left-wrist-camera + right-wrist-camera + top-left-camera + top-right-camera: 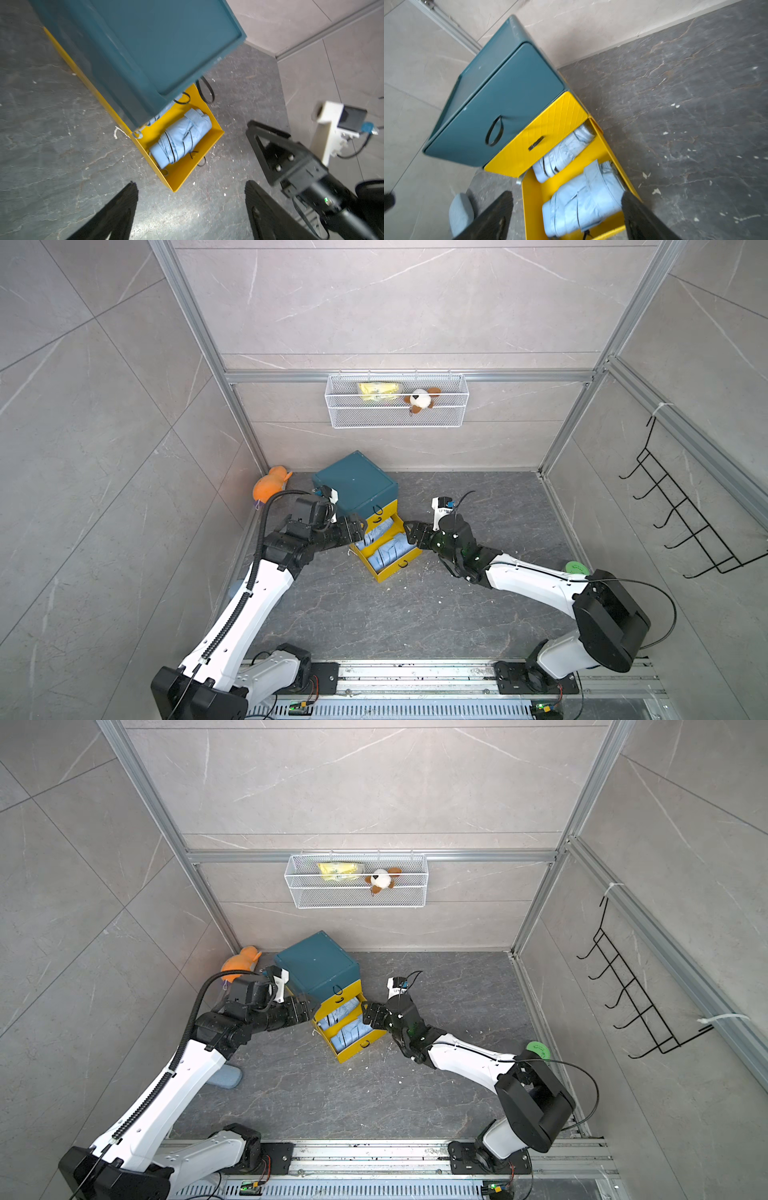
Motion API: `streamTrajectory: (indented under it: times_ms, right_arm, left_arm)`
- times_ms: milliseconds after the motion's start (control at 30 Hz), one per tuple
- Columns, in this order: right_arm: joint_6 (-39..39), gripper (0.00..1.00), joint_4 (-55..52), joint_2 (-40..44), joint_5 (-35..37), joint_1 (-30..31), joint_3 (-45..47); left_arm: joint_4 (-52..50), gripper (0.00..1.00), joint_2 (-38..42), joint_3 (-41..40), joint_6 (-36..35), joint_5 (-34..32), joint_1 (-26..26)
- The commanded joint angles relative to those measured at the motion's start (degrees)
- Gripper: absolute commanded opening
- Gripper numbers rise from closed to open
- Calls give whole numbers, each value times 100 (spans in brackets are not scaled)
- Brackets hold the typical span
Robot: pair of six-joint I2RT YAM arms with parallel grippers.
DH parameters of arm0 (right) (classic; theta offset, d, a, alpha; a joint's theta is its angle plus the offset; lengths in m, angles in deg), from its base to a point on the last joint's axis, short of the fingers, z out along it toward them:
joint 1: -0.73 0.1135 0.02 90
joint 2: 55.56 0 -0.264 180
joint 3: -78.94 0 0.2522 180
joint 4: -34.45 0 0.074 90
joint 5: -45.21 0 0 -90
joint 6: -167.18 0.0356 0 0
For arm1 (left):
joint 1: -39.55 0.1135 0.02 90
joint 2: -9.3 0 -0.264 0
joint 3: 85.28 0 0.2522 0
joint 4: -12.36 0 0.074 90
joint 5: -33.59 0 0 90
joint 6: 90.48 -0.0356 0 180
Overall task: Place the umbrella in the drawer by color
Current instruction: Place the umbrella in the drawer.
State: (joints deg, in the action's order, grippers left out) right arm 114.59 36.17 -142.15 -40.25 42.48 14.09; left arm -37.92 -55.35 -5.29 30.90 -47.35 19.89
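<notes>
Two robot arms meet over a small teal cabinet (357,483) at the centre of both top views, where its yellow drawer (395,570) stands open toward the lower middle of the frame. Two folded pale-blue umbrellas lie inside, side by side with bare yellow floor between them. That is one undivided drawer. The nearer umbrella (390,554) rests just behind the drawer's front wall. The farther umbrella (376,533) is partly tucked beneath the yellow front above it, as the right wrist view (562,151) shows. The left gripper (360,531) hangs at the drawer's left edge with its fingers spread wide; in the left wrist view only floor and a drawer corner show between them. The right gripper (409,533) hovers at the drawer's right edge, also spread wide and holding nothing. In the right wrist view the nearer umbrella (583,199) shows between its fingers, with a clear gap on one side. An orange plush toy (270,485) sits in the corner left of the cabinet. In the upper middle of the frame a white wire basket (397,418) hangs on the back wall, holding a yellow packet (380,390) and a brown-and-white plush toy (422,398). At right, a black hook rack (685,514) is fixed to the side wall.
</notes>
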Motion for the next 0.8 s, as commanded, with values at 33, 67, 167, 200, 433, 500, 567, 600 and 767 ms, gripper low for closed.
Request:
streamTrajectory:
  times_ms: [33, 67, 167, 200, 433, 500, 567, 600, 767]
  right_arm:
    - [-462, 85, -739, 253, -771, 17, 146]
    - [-513, 85, -802, 280, -844, 22, 186]
    - [-639, 87, -982, 343, -979, 34, 332]
    - [-668, 87, -998, 361, -1025, 43, 398]
    - [-858, 88, -1162, 410, -1173, 244, 653]
    - [-870, 88, -1138, 365, -1174, 305, 720]
    - [-858, 88, -1055, 298, -1174, 357, 806]
    - [-837, 88, -974, 260, -1174, 376, 848]
    - [-717, 87, -453, -96, -1187, 430, 1012]
  left_arm:
    - [-103, 86, -249, 433, 200, -265, 292]
    - [-80, 87, -303, 487, 241, -305, 332]
    - [32, 88, -585, 682, 340, -390, 432]
    - [63, 88, -698, 756, 348, -446, 453]
    - [130, 88, -1399, 1194, 438, -800, 704]
    - [178, 88, -1601, 1263, 505, -828, 807]
    - [252, 88, -1803, 1319, 591, -780, 922]
    - [324, 88, -1882, 1326, 635, -721, 954]
    - [748, 88, -2171, 1329, 718, -598, 964]
